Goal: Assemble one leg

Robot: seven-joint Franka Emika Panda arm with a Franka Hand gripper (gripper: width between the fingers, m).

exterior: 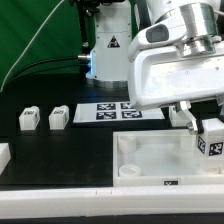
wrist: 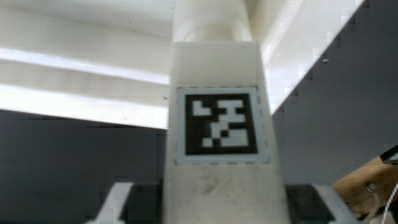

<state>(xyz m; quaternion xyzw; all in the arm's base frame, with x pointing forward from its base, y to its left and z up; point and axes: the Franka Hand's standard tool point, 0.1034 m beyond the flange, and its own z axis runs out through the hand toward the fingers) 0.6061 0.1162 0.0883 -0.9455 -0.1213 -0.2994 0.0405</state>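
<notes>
My gripper (exterior: pixel 203 127) is shut on a leg (exterior: pixel 211 139), a small white block with a black-and-white tag. It holds the leg over the right part of the large white tray (exterior: pixel 150 165), at the exterior view's right; I cannot tell if the leg touches the tray. In the wrist view the leg (wrist: pixel 221 120) fills the middle, tag facing the camera, between the two fingers (wrist: pixel 128 200) of my gripper (wrist: pixel 222 203). Two more legs (exterior: pixel 28 119) (exterior: pixel 58 117) stand on the black table at the exterior view's left.
The marker board (exterior: pixel 118 110) lies behind the tray. My arm's white base with a warning sticker stands at the back. Another white piece (exterior: pixel 3 155) shows at the left edge. A white strip runs along the table's front edge (exterior: pixel 60 205).
</notes>
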